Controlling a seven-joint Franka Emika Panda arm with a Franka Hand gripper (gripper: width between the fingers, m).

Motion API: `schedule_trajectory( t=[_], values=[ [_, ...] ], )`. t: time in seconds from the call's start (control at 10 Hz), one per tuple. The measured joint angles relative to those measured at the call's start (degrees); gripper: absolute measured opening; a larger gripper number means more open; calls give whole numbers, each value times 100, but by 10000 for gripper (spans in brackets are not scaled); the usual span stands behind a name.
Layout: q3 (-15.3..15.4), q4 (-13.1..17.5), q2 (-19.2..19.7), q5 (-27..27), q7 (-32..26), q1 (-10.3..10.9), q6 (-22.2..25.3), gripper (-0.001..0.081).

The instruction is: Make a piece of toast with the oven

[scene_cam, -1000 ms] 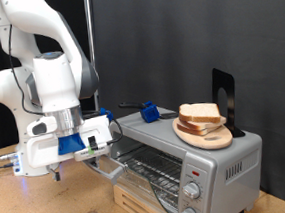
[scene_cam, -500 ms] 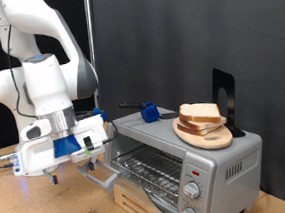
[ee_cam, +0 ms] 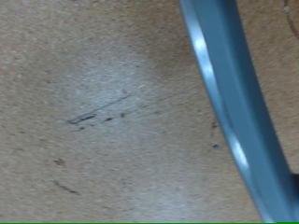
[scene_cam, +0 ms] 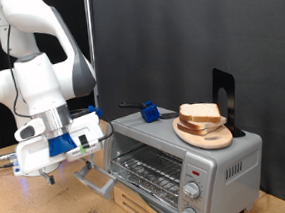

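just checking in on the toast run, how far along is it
Done: the oven door is open, its wire rack showing. In hand: nothing visible; the end effector sits low beside the door's edge. Left: both bread slices are on the wooden plate atop the oven.

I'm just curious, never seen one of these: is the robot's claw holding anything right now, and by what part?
Only the oven door's handle shows between the open fingers of the gripper. It hangs beside the open door of the oven.

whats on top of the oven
On the oven: a wooden plate with two bread slices, a blue thing and a dark stand. The plate hides what's beneath it.
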State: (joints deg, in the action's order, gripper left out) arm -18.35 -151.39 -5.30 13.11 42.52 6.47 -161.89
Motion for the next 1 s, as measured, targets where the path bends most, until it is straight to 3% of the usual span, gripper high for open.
schedule_trajectory(
  t=[0.2, 0.4, 0.6, 0.8, 1.0],
  values=[
    [18, 129, 316, -782, 1127, -88, -64, 805],
    [18, 336, 725, -834, 1436, -89, -238, 805],
    [32, 507, 1034, -545, 1224, -100, -410, 805],
    [120, 560, 1174, -97, 546, -181, -529, 805],
    [47, 551, 1359, -297, 527, -191, -699, 805]
  ],
)
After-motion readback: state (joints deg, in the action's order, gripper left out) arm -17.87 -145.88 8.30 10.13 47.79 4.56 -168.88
